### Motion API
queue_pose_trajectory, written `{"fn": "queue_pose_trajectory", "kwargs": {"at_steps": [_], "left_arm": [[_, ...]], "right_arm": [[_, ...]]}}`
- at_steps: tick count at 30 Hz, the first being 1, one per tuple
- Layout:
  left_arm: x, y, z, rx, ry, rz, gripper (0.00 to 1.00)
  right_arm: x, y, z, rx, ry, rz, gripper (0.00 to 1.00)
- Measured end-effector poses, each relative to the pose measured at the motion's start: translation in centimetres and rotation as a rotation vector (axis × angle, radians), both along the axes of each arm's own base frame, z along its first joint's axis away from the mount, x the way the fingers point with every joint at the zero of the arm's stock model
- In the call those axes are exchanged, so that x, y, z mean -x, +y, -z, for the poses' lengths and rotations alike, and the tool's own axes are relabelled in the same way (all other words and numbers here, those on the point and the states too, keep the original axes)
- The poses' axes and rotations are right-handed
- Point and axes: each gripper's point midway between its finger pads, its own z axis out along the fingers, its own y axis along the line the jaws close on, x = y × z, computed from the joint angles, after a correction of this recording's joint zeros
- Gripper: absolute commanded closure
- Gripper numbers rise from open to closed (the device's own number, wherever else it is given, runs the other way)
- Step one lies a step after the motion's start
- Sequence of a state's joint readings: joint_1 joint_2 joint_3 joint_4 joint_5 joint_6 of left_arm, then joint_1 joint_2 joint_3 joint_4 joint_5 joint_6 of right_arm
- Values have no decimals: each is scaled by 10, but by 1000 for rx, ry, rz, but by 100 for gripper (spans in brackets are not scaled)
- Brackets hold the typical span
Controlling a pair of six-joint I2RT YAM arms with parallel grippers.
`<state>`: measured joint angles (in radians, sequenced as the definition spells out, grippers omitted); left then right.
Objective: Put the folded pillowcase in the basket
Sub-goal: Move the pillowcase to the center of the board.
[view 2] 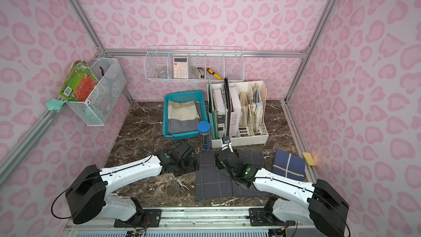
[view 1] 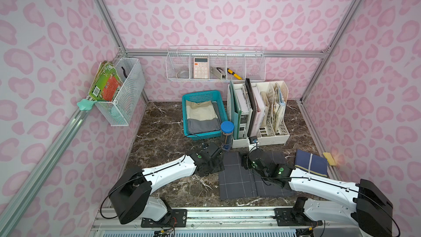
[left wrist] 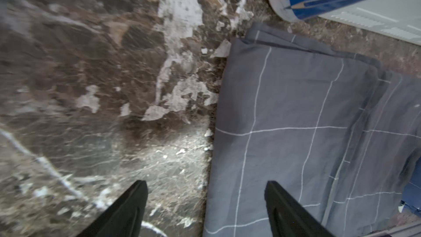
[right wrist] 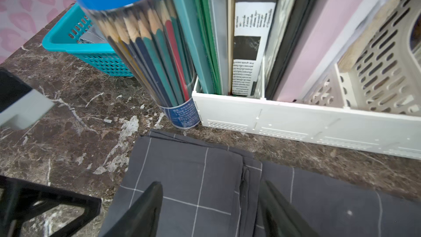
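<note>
Both apart: left claw [left wrist: 205,183] astride pillowcase [left wrist: 296,110] edge, right claw [right wrist: 209,183] over its middle fold.

The 2 arms stretch low from the near side toward the middle. The left arm [view 1: 168,171] angles right, its left gripper [left wrist: 206,201] tipped downward, jaws apart. The right arm [view 1: 319,184] angles left, its right gripper [right wrist: 210,185] likewise parted.
</note>
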<state>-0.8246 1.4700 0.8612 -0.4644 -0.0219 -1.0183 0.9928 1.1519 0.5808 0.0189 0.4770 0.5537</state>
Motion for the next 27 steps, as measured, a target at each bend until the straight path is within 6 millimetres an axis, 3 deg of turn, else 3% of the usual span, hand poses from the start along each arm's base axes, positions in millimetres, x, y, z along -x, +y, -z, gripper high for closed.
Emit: {"fn": "queue_pose_trajectory", "kwargs": {"at_steps": [4,8,11,17,23,27], "left_arm": [[-6,-18,10,-3,12,22,27],[-8,-23,24,-28,41,24,32],[-8,-23,35,-50,66,20,43],[-9,-23,38,-53,70,0,72],[-8,-6,31,-103,49,-24,97],[-3,20,27,-153,43,-56,100]], "right_arm": [[2,-6,1,-22,-5,16,30],[4,-10,0,-32,-12,22,30],[5,-12,-2,-47,-22,23,30],[5,-12,-4,-56,-27,23,30],[5,-11,-1,-57,-19,22,30],[6,-7,7,-54,3,18,30]]}}
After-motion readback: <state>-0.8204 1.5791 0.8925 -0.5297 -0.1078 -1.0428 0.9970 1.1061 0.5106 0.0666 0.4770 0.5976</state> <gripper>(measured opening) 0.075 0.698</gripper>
